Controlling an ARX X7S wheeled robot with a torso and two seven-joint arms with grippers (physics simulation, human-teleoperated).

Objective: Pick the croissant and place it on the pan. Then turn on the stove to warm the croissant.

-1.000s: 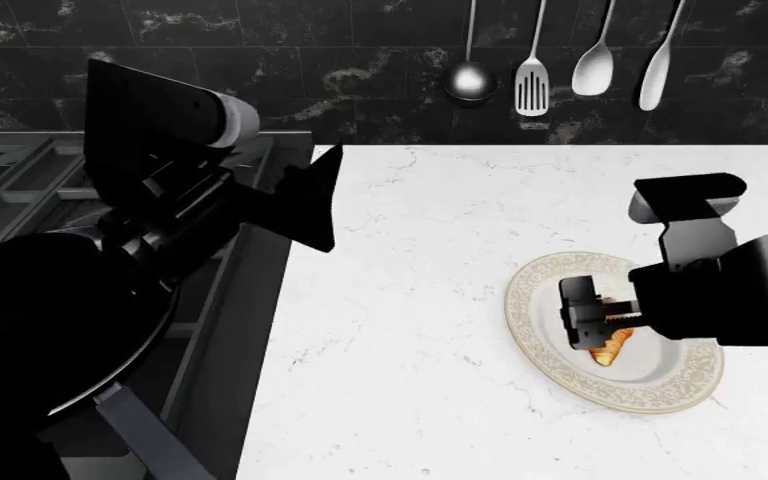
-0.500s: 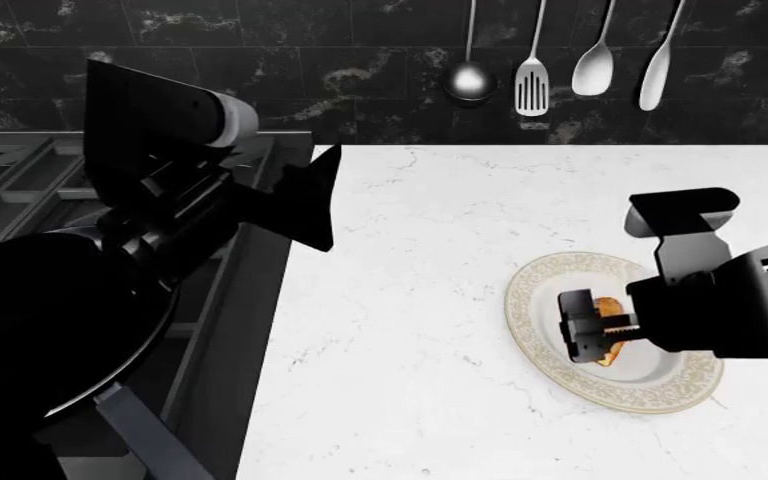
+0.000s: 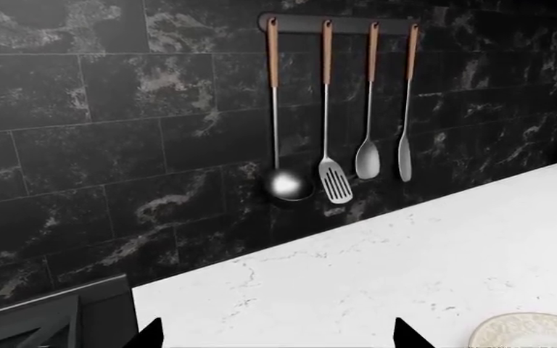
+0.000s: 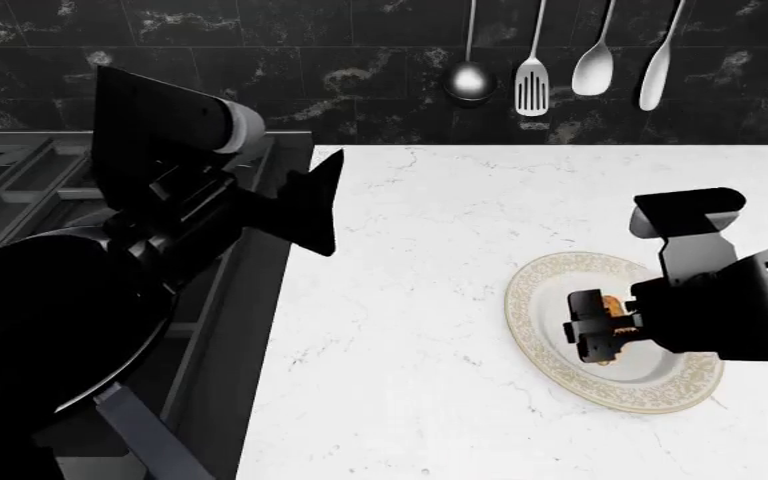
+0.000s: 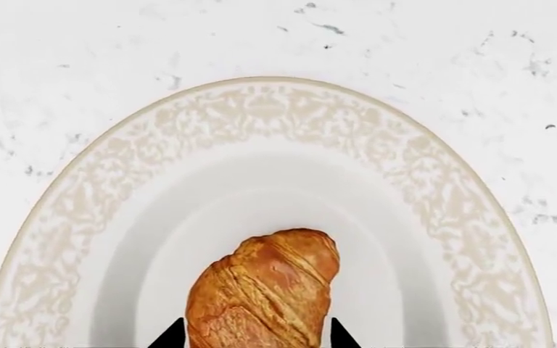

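The croissant (image 5: 264, 290) lies on a cream patterned-rim plate (image 5: 259, 109) on the white counter. My right gripper (image 5: 254, 339) is down over the plate with its jaws on either side of the croissant, close to its sides; a thin gap shows at one finger. In the head view the gripper (image 4: 598, 335) hides most of the croissant (image 4: 608, 302). My left gripper (image 4: 328, 205) is open and empty, held above the counter's edge beside the stove (image 4: 37, 170). The black pan (image 4: 37, 330) sits on the stove, mostly hidden by my left arm; its grey handle (image 4: 131, 425) points toward me.
Several utensils (image 4: 531, 70) hang on the black tiled wall behind the counter and also show in the left wrist view (image 3: 336, 109). The plate's rim (image 3: 535, 330) and the stove's corner (image 3: 56, 319) show in the left wrist view. The white marble counter (image 4: 411, 330) lies between stove and plate.
My right gripper has shifted over the croissant, which now sits between its fingers and is mostly hidden in the head view. The left arm has barely moved.
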